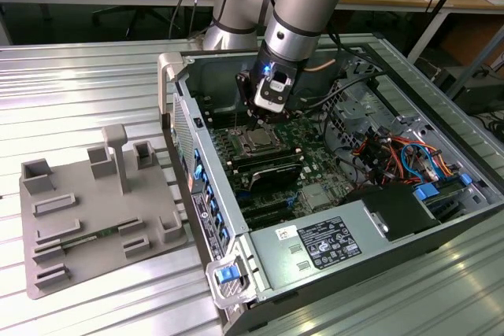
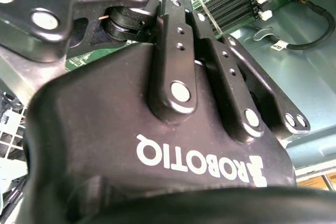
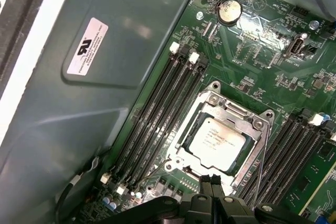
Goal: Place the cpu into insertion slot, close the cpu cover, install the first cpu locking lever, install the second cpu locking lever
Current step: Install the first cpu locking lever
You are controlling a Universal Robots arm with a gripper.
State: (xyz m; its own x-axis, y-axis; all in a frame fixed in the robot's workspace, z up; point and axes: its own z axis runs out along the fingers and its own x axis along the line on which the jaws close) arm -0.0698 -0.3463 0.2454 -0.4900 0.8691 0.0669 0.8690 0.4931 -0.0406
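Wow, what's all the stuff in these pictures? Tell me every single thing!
cpu: one, silver-grey, middle of the green board.
cpu cover: one, silver frame, around the cpu.
circuit board: one, green, inside the case.
memory slots: several, black, both sides of the cpu.
coin battery: one, silver, on the board.
computer case: one, grey, open on the table.
cables: several, red, blue, orange, inside the case.
holder tray: one, grey, exterior view's left of the case.
table: one, silver, ribbed metal.
robot arm: one, grey and light blue, reaching into the case.
gripper: one, black, shut, just above the cpu.
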